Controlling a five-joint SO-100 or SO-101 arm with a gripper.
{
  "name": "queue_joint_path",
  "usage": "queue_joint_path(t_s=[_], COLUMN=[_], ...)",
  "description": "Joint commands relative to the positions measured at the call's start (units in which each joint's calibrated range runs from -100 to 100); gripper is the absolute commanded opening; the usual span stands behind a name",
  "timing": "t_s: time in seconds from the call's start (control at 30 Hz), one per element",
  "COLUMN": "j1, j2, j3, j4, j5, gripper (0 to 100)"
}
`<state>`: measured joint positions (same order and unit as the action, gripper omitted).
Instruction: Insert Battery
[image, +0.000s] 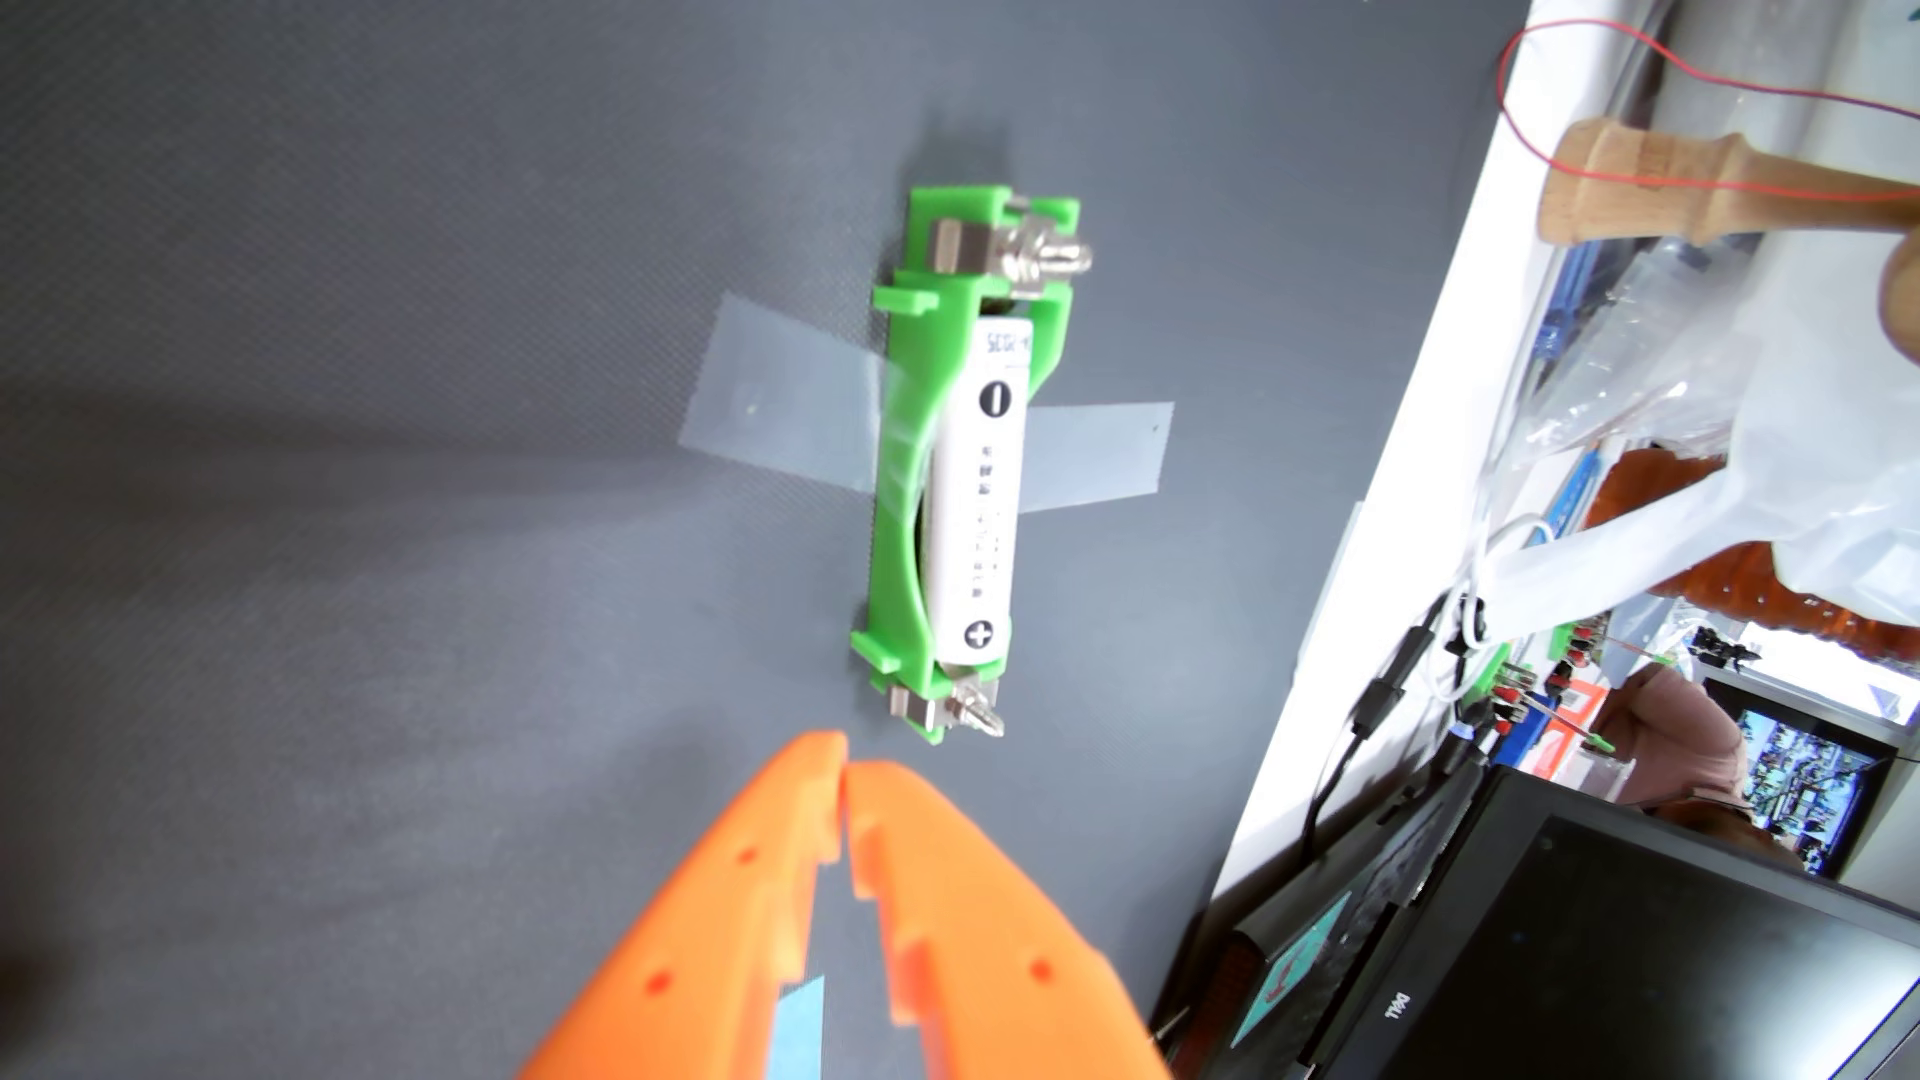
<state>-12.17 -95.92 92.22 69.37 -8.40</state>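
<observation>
Orange fingers fill the bottom of your wrist view: the gripper (847, 768) is clenched tip to tip and carries nothing. It hangs just short of the near end of the holder (899, 488), apart from it. That green holder is fixed by tape (779, 410) to the grey mat (364, 363), nearer the mat's right edge than its left. The battery (982, 498) already lies along the holder's cradle, plus mark toward you, minus mark farther off. It looks slightly askew against the right wall, so you cannot tell whether both ends meet the metal contacts. I judge the insertion nearly finished; perhaps a final press down remains.
</observation>
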Motion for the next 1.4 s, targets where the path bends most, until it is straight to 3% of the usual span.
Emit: queue_joint_path(t_s=[0.0,1.13,1.37], j1=[0.12,0.36,12.76], j2=[-1.16,-0.99,-0.99], j3=[-0.24,-0.42,-0.42], j4=[0.82,1.16,2.69], j5=[-0.09,-0.14,-0.09], gripper=[1,1,1])
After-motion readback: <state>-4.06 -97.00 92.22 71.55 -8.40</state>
